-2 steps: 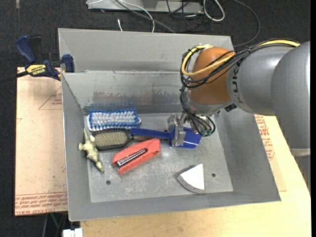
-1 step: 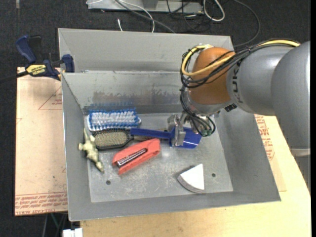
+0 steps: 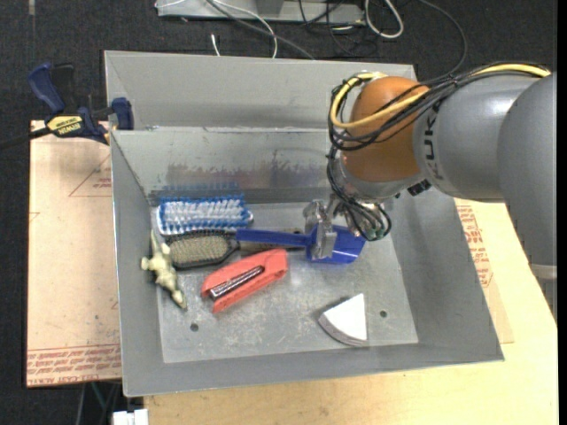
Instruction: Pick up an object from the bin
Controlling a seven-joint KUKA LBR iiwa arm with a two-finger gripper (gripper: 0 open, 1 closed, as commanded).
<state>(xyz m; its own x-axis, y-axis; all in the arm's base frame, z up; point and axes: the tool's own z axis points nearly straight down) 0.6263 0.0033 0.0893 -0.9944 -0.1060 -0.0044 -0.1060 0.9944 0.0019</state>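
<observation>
Blue brush (image 3: 266,235) lies across the middle of the bin (image 3: 283,330), bristles left, long handle pointing right. The claw (image 3: 322,234) sits at the handle's fat end; I cannot tell if it is open or shut. It looks light, hard and slippery, so grab that fat end.

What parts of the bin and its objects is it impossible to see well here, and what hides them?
- Camera view: right end of the brush's blue handle, partly covered by the gripper.
- Camera view: back right corner of the bin, behind the arm's orange cover.
- Camera view: cream figure at the left, too small to identify.
</observation>
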